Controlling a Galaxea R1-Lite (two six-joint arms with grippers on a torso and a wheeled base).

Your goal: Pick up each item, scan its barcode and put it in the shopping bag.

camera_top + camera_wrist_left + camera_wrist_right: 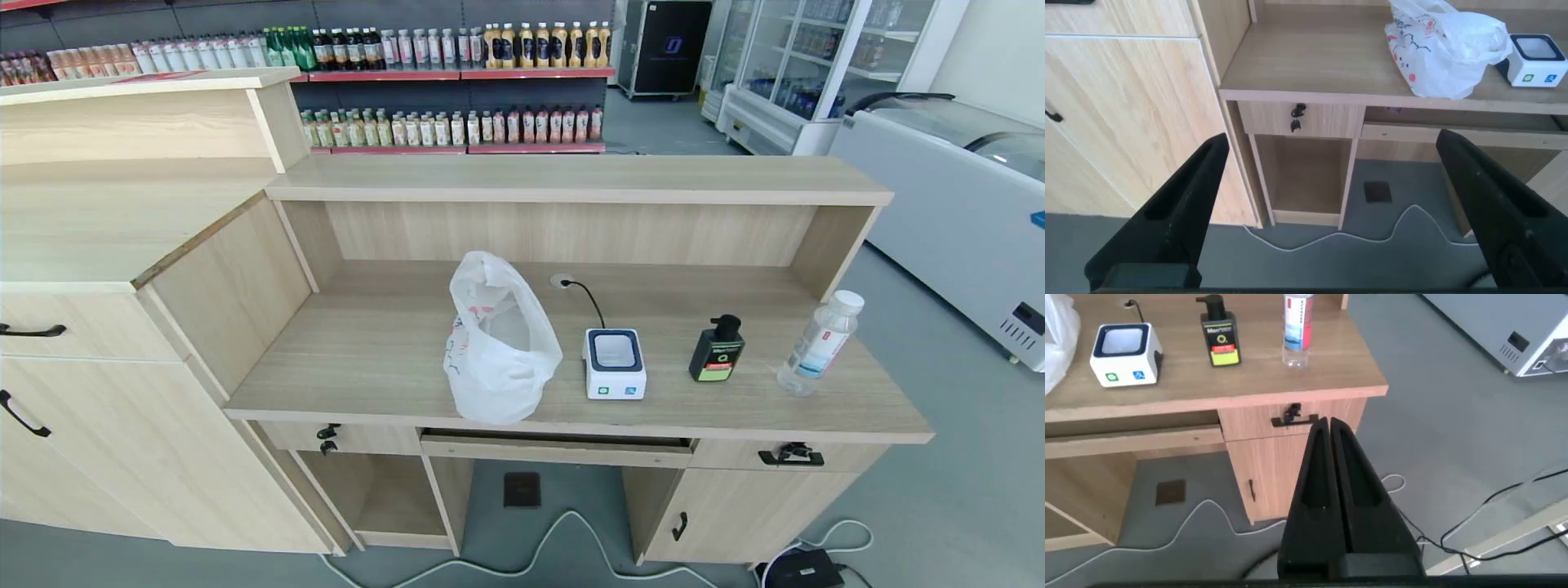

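My left tool (1331, 139) hangs below worktop (367, 359) level, spread wide, holding nothing; the open bag (498, 343) stands beyond it. My right tool (1328, 425) is pinched closed, empty, bottle (1297, 331) beyond.

On the worktop (367, 359), from left to right, stood the shopping bag (498, 343), the scanner (615, 363) just beside it, the pump bottle (717, 349) and the water bottle (819, 343) near the right end.
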